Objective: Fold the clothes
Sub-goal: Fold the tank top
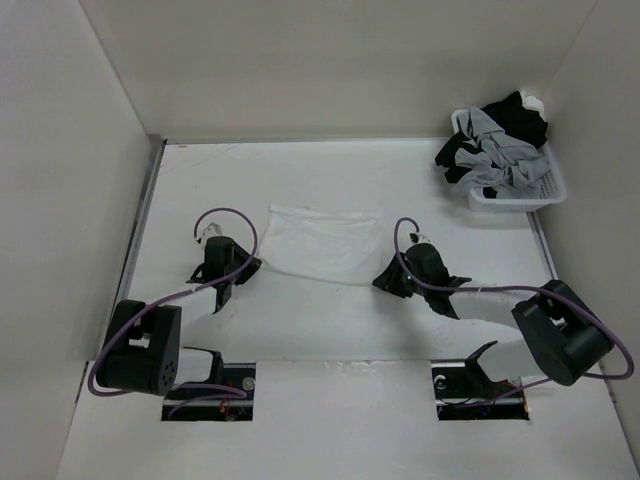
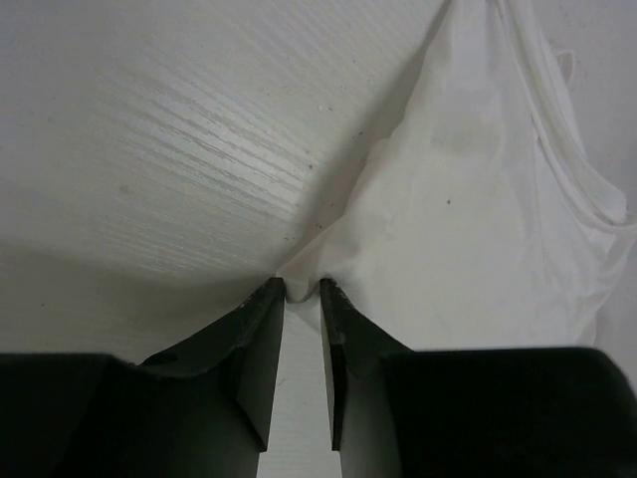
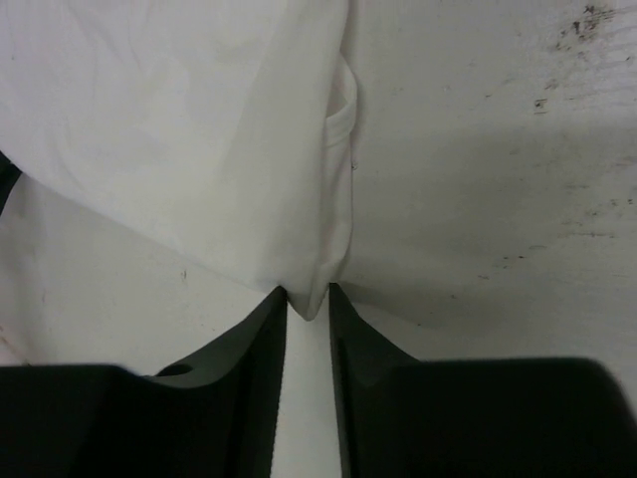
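Two black two-finger tools meet the near edge of a thin white fabric garment (image 1: pixel 322 245), which lies spread out on the white wood-grain surface (image 1: pixel 330 330), around the middle and between the two arms. The left tool (image 2: pixel 302 289) is at the garment's near left corner. Its dark fingers (image 2: pixel 261 339) stand narrow, with only a slim gap, and a small peak of the white cloth is pinched between the tips. From that peak the fabric fans out to the far right, and a narrow strap loop (image 2: pixel 587 189) lies along its right side. The right tool (image 3: pixel 309 297) is at the garment's near right corner. Its fingers (image 3: pixel 267 358) are also close together, and a folded, hemmed edge of the cloth comes down into the gap and is gripped at the tips. To the right of that fold the bare surface carries a few dark specks. A white plastic basket (image 1: pixel 520 203) sits in the far right corner of the surface, well apart from the garment, with crumpled black and grey clothes (image 1: pixel 500 140) heaped in it.
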### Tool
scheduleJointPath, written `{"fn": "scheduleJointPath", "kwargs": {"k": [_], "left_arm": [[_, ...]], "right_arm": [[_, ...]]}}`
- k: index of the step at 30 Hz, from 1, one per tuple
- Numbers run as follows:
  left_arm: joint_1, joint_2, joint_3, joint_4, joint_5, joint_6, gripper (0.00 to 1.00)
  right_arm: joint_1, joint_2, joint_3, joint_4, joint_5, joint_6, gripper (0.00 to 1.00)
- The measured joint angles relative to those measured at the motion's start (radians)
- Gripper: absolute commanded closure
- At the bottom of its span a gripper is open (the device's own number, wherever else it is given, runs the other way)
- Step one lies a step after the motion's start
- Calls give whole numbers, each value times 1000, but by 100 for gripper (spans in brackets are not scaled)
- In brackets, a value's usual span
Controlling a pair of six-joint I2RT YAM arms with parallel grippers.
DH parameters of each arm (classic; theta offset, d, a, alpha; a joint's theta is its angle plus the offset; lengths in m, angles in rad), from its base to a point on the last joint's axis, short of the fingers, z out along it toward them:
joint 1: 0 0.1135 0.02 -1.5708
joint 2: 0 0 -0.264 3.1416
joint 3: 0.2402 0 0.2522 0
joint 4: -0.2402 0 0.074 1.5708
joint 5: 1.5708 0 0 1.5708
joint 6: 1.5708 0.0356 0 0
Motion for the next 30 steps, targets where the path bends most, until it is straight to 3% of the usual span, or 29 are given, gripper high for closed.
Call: {"fn": "scheduleJointPath", "kwargs": {"k": [3,7,12,17,22,26,30], "left_arm": [[1,6,0,-2,0,0,90],[2,8,0,-6,0,1,97],[-3,-31,-2,-44,1,1,100],[-45,-342,-1,-210,1,1,100],[-68,-727,131,-506,-12,22,100],[-69,-867,312,-690,-25,33,100],[-83,-898,413,-763,-26,36,100]], "right_arm": [[-6,12,0,1,0,3,89],[-11,19,0,6,-1,8,98],[-10,-9,0,9,0,8,100],[35,-272,-1,-97,33,6,100],[158,-658,66,-361,116,4,100],[284,-825,225,-587,220,6,100],[385,-849,358,-689,309,5,100]]}}
